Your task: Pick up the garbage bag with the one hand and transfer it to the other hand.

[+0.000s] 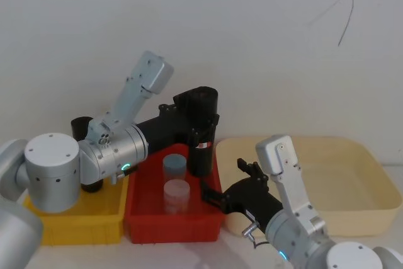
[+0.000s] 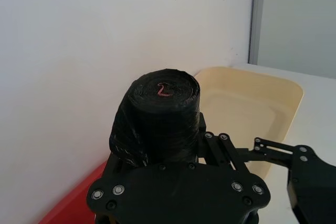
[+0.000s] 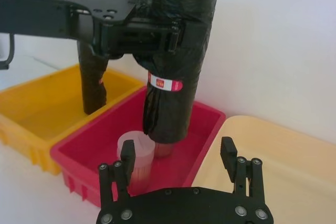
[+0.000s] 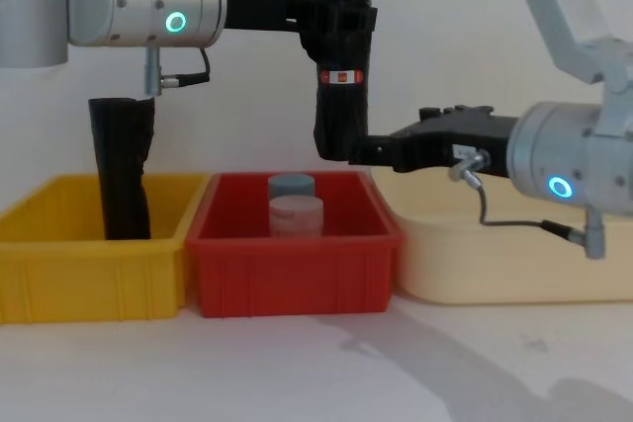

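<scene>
White wall [image 4: 445, 46] behind, the green-ringed left arm reaches sideways, its black long-fingered gripper [image 4: 346, 19] clamping the tall black garbage-bag roll [image 4: 341, 111] upright above the red plastic bin [image 4: 297, 264], its red-and-white label band [image 4: 341, 76] unreadable, a red "2" scrawled on top, while the blue-ringed right arm's black gripper [image 3: 177, 153], fingers spread wide, points at the roll's lower end.

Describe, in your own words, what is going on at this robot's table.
The left pincer holds the garbage bag upright in the air above the red bin. The right pincer, open, sits near the roll's lower end without gripping it. A plain black roll stands in the yellow bin; two jars sit in the red one.
</scene>
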